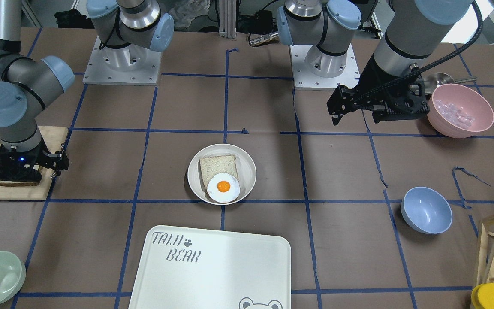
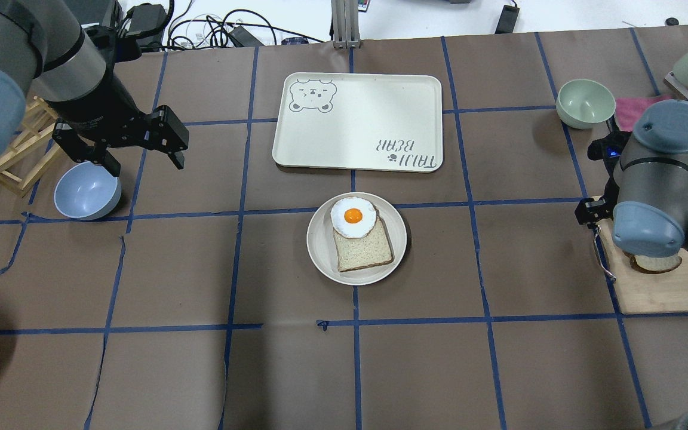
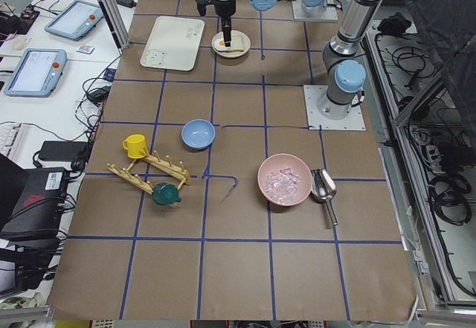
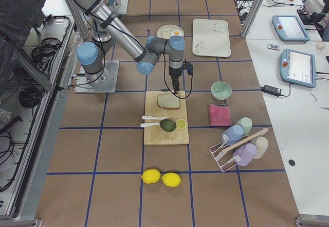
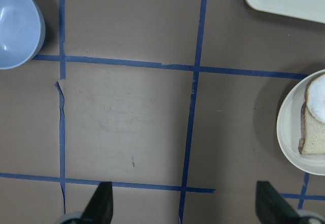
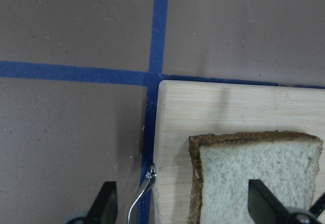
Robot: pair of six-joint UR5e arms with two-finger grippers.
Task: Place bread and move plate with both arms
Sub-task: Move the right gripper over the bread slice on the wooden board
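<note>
The bread (image 6: pixel 254 178), dark-crusted, lies on a wooden cutting board (image 6: pixel 203 112); it also shows in the exterior right view (image 4: pixel 168 101). My right gripper (image 6: pixel 185 201) hangs open just above it, one finger over the slice, the other over the table beside the board's edge. The plate (image 2: pixel 320 251) sits mid-table and holds a paler slice (image 2: pixel 365 251) and a fried egg (image 2: pixel 353 216); it also shows in the front view (image 1: pixel 195 180). My left gripper (image 2: pixel 144 164) is open and empty, raised over the table well left of the plate, near the blue bowl (image 2: pixel 87 191).
The white "TAIJI BEAR" tray (image 2: pixel 359 119) lies just beyond the plate. A green bowl (image 2: pixel 586 103) stands beyond the cutting board. A pink bowl (image 1: pixel 459 109) and a wooden rack (image 2: pixel 15 149) stand on the left arm's side. An avocado and spoons share the board (image 4: pixel 164 124).
</note>
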